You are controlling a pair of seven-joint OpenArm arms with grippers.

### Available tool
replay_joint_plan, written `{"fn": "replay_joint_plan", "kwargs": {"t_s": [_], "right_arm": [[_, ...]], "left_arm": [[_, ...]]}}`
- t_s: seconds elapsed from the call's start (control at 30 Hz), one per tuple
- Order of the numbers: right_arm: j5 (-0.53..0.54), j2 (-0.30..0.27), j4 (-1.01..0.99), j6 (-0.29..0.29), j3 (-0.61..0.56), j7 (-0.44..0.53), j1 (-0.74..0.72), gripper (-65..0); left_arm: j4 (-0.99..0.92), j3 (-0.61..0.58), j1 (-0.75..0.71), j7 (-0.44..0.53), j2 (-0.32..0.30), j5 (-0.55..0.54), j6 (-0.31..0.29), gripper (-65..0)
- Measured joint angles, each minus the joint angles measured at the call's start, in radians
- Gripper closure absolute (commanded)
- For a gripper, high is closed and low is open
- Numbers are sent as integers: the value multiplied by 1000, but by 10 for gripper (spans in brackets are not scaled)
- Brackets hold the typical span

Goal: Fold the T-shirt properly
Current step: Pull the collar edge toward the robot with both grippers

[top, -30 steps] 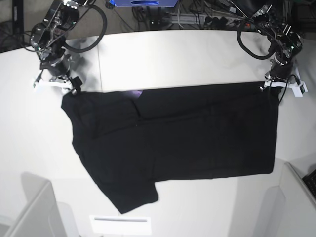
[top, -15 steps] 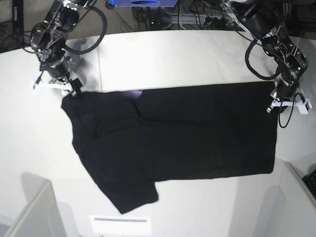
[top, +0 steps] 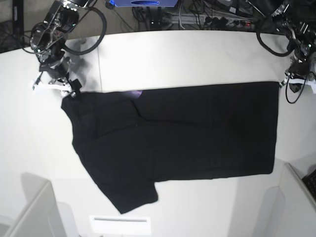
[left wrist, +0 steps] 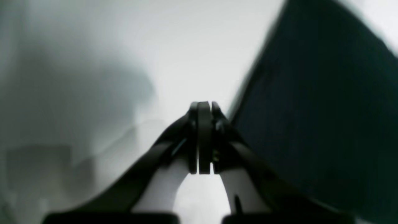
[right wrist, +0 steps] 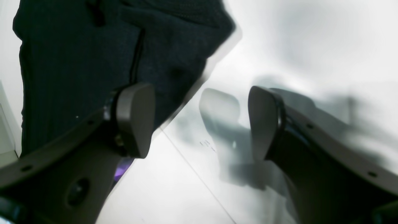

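Observation:
The black T-shirt (top: 187, 133) lies spread flat on the white table (top: 187, 59), plain side up, one sleeve pointing to the front edge. A sliver of purple print (top: 136, 93) shows at its far edge. My right gripper (top: 55, 87) is open at the shirt's far left corner. In the right wrist view one finger (right wrist: 135, 119) hangs over the black cloth (right wrist: 77, 62) and the other over bare table, with nothing between them (right wrist: 200, 121). My left gripper (top: 298, 83) stands just off the shirt's far right corner. It is shut and empty (left wrist: 203, 137), with the T-shirt (left wrist: 326, 124) beside it.
Cables and a blue device (top: 143, 3) line the far side of the table. A white label (top: 121, 225) lies near the front edge. Grey panels stand at the front left (top: 32, 212) and front right (top: 296, 197) corners.
My left gripper has moved off the shirt's far right corner, swinging right and toward the table's side. The right arm and the shirt stay as they were.

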State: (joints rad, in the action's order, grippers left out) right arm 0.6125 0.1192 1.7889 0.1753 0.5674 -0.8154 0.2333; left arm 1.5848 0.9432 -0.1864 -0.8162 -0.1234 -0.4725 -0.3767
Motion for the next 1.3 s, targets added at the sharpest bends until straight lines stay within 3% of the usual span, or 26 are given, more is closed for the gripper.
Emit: {"fn": "replay_joint_plan", "kwargs": {"t_s": [0.17, 0.3, 0.4, 0.47, 0.63, 0.93, 1.3], "right_arm": [[0, 0, -15, 0, -1, 2, -23, -438], [3, 0, -45, 0, -4, 1, -37, -438], [-2, 2, -50, 0, -4, 0, -33, -438], [0, 2, -54, 0, -4, 1, -35, -440], [0, 2, -93, -135, -2, 1, -38, -438], [9, 2, -158, -143, 0, 114, -41, -438], [27, -6, -264, -163, 2, 142, -125, -438]], "left_arm": [[1, 51, -52, 0, 18, -7, -27, -7], [3, 121, -65, -2, 53, 0, -19, -349], [2, 119, -60, -3, 58, -5, -21, -530], [2, 117, -57, -1, 51, -24, -23, -597], [-39, 101, -57, 13, 44, -174, -24, -579], [-145, 11, 35, 23, 34, -134, -26, -569], [-225, 0, 115, 50, 26, -143, -35, -569]]}}
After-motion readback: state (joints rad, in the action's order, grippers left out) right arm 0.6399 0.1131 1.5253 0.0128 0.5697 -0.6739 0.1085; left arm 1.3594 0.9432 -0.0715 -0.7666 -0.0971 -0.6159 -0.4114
